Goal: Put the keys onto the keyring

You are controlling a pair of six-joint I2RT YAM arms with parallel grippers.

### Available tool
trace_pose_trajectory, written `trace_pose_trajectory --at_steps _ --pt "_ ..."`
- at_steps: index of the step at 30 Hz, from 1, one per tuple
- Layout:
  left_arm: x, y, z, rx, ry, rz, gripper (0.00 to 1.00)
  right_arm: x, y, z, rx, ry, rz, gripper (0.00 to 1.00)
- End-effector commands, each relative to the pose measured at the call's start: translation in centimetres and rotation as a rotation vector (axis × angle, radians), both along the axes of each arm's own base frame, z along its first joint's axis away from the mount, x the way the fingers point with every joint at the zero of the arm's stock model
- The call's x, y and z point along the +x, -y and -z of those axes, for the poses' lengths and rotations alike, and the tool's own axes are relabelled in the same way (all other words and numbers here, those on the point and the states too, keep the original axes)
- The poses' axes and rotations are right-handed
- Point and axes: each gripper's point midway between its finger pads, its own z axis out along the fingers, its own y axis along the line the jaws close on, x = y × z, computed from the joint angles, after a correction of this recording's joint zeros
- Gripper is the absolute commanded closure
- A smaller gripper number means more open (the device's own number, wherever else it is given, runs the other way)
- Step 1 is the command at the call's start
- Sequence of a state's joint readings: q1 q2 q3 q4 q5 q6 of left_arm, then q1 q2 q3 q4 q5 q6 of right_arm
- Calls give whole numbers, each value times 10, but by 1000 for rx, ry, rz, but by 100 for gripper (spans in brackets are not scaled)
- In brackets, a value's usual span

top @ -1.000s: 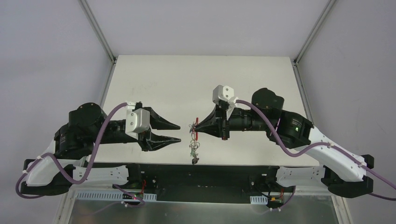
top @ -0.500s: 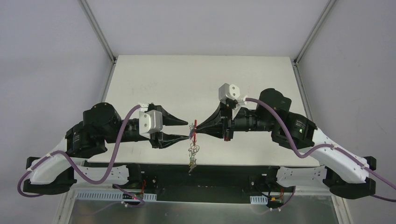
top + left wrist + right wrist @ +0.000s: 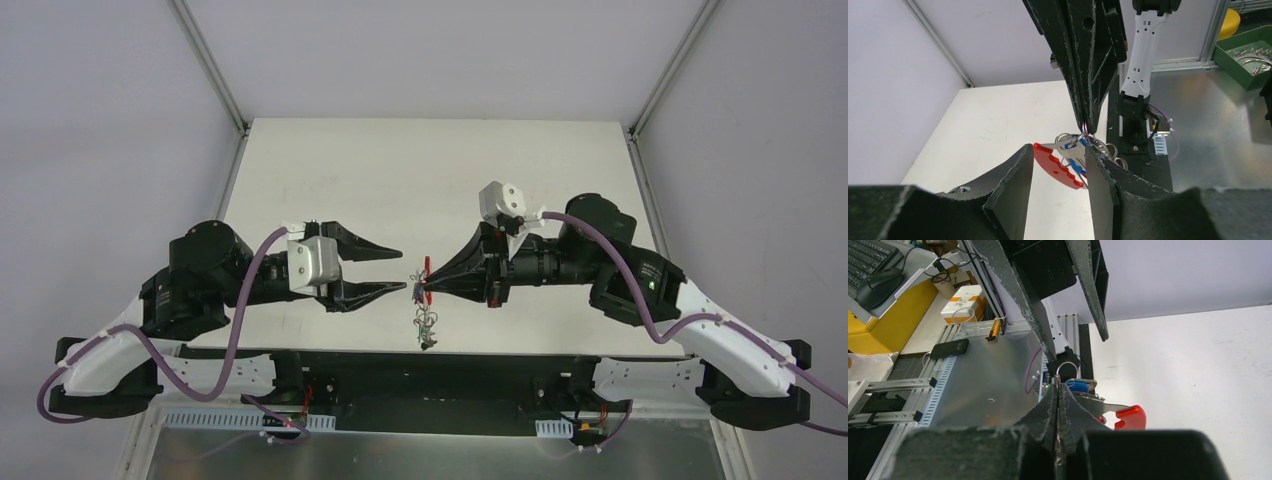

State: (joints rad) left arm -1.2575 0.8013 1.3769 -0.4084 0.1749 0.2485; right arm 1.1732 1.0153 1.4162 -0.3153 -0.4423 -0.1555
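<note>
My right gripper [image 3: 423, 285] is shut on a thin silver ring of the keyring [image 3: 424, 303] and holds the bunch in the air above the table's near edge. The red curved clip [image 3: 1055, 167], a blue-headed key [image 3: 1076, 163] and silver rings hang from it, with a short chain [image 3: 427, 338] dangling below. In the right wrist view the shut gripper [image 3: 1058, 386] has the blue key head [image 3: 1078, 386], the grey flat piece [image 3: 1099, 405] and the red clip [image 3: 1131, 416] just beyond it. My left gripper [image 3: 403, 268] is open and empty. One of its fingertips [image 3: 1090, 149] is right beside the rings. Yellow and black keys cannot be made out.
The white table [image 3: 400, 180] lies under both arms, with grey walls on either side. Off the near edge are a metal shelf [image 3: 1208, 125] and a green bin [image 3: 1248, 47] holding rings. A keyboard, mouse and boxes [image 3: 965, 300] sit off the table.
The left gripper came in to the right towards the keyring, then opened wider beside it. The right gripper shifted slightly up with the bunch, and the chain swung.
</note>
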Motion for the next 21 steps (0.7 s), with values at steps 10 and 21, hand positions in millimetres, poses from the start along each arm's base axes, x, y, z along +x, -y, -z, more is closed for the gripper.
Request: trace_pose_trajectory --at_steps 10,21 --pt "-12 7 -24 -80 48 76 59 10 12 -71 380 64 96 100" --pt "-7 -2 -47 -124 164 42 60 9 14 -91 551 55 88 100"
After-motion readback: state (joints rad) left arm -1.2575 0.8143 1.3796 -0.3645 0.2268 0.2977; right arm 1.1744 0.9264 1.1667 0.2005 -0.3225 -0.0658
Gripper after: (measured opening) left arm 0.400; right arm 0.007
